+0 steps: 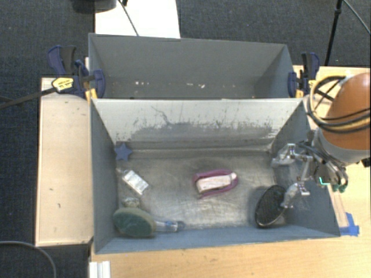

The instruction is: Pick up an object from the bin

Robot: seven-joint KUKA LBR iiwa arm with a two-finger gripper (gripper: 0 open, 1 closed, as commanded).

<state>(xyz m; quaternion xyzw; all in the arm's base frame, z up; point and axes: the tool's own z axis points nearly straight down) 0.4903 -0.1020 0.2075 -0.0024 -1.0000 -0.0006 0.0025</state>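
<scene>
My gripper (288, 175) hangs at the bin's right side, open, with nothing between its fingers. One metal fingertip (282, 155) is toward the back and the other (293, 194) toward the front. A black oval brush-like thing (268, 207) lies at the front right, just under and left of the front fingertip; whether they touch I cannot tell. A purple and white flat thing (215, 182) lies mid-floor, well left of the gripper.
Along the left side lie a blue star (123, 151), a small clear packet (134, 182) and a dark green pad with a clear handle (134, 223). The arm comes in over the right wall.
</scene>
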